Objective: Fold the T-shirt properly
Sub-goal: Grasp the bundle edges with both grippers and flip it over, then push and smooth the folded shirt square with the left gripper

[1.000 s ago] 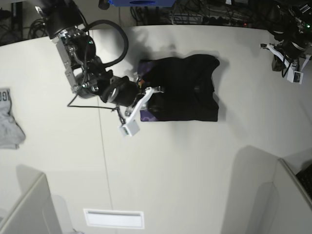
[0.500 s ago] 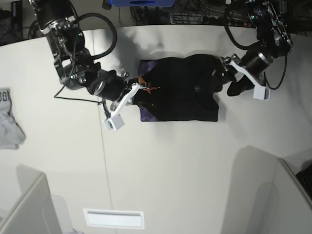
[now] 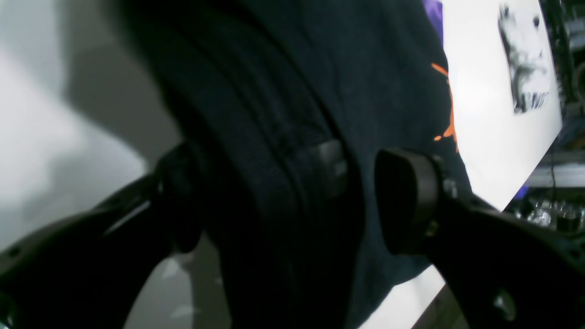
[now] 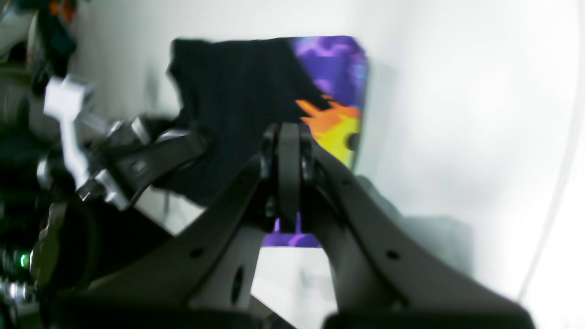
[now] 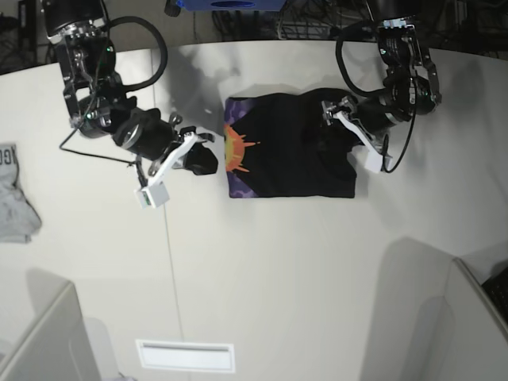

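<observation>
We saw the T-shirt (image 5: pixel 290 147) lying folded on the table (image 5: pixel 278 270). Our left gripper (image 3: pixel 292 196) stood spread across its 3 o'clock edge; our right gripper (image 4: pixel 289 171), pinched closed on nothing, hovered at 9 o'clock.

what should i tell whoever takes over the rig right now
Left pincer: open, jaws astride the T-shirt's thick folded edge on the side away from the print, nothing clamped yet.
Right pincer: shut and empty, off the cloth, just beside the edge showing the orange-yellow sun print.
T-shirt: lies on the table as a folded rectangle, purple print showing along one edge.
Small grey garment: at the table's side edge, not part of the job.
Left: grip the bunched end and finish the last fold, probably toward the print side.
</observation>
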